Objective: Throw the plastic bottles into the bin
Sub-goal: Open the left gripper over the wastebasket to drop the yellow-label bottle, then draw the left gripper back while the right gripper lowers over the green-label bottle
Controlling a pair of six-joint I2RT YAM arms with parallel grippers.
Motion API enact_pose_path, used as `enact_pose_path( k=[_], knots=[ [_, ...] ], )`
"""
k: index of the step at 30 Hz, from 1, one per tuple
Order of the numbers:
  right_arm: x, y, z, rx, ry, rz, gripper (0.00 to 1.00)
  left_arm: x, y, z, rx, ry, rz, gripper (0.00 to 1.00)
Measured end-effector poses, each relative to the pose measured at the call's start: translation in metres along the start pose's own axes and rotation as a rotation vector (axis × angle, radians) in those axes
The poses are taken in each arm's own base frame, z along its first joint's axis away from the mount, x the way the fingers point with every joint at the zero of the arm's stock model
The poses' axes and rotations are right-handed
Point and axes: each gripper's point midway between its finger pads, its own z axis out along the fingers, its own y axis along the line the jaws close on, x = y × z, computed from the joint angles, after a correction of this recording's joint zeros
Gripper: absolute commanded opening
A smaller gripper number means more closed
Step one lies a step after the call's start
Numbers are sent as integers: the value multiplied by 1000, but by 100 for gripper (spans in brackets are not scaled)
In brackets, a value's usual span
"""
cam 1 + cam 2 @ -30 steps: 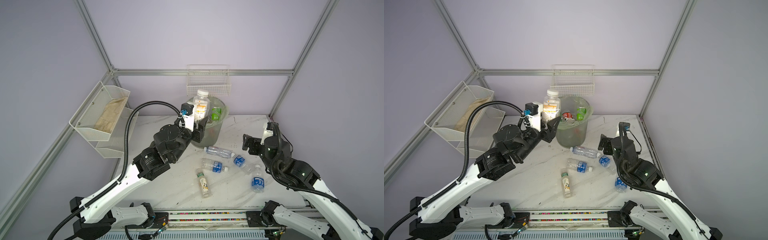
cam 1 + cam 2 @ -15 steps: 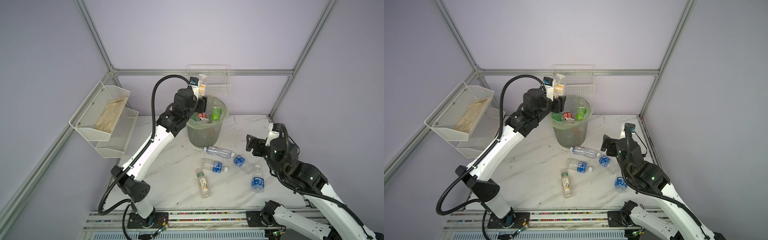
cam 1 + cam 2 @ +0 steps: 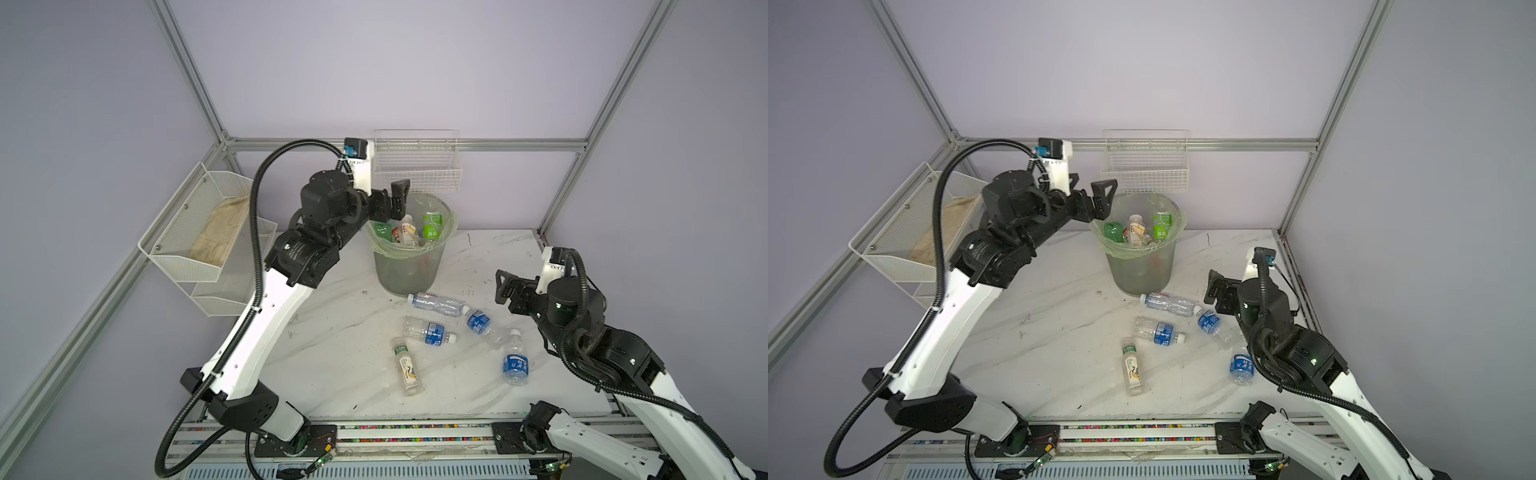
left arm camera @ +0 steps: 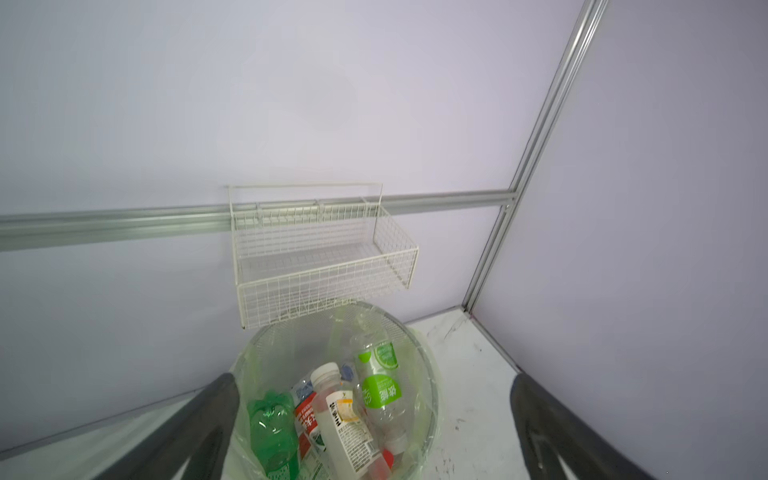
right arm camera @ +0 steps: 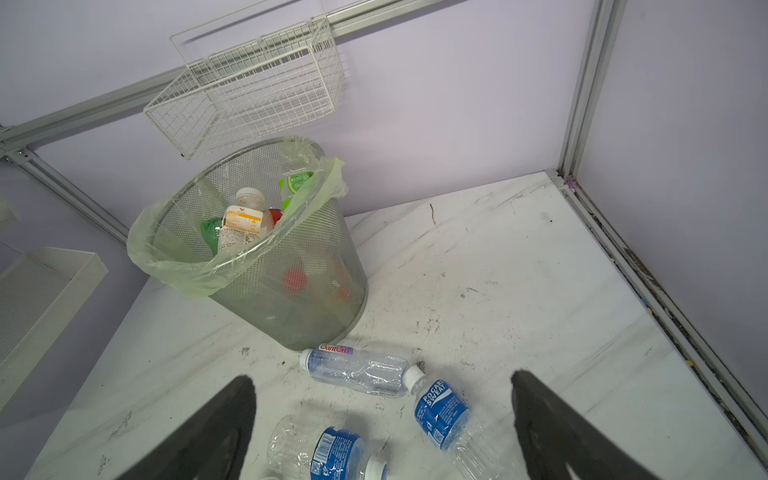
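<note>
Now the left jaws hang spread and empty over the bin (image 3: 409, 270), while five bottles (image 3: 430, 332) lie near its foot, nearer the right jaws, likewise spread, the clear one (image 5: 357, 372) against it lying crosswise to their reach.

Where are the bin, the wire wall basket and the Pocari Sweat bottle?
bin (image 3: 405, 272), in a top view, grey wall
wire wall basket (image 3: 417, 178), in a top view, front grid
Pocari Sweat bottle (image 5: 440, 409), right wrist view, blue label
</note>
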Motion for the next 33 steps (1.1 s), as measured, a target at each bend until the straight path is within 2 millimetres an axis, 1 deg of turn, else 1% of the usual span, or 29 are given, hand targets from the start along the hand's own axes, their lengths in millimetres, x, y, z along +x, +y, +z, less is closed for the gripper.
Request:
enact_pose_path(
  k=[2,3,5,8,11,17,22,25,28,33],
  knots=[
    [5,4,5,-8,21,-8,97,-12,-3,-20,16,-44,-7,100],
    [7,7,7,-14,34,-13,97,-13,-4,-29,21,-54,-9,100],
    [13,12,12,-29,61,-22,97,-9,-4,-40,29,-57,-11,100],
    [22,20,17,-54,99,-35,97,13,0,-48,20,-28,-16,100],
    [35,27,26,-72,149,-55,97,43,8,-51,-4,19,-28,100],
    [66,39,45,-101,255,-89,97,103,31,-66,-74,98,-59,100],
    [86,44,52,-130,309,-98,97,149,50,-84,-135,151,-95,100],
    [97,47,55,-150,339,-100,97,169,57,-91,-157,177,-115,100],
    [110,52,60,-172,376,-103,97,183,62,-96,-175,198,-130,100],
    [135,55,68,-197,441,-109,97,199,68,-106,-197,225,-146,100]
  ],
)
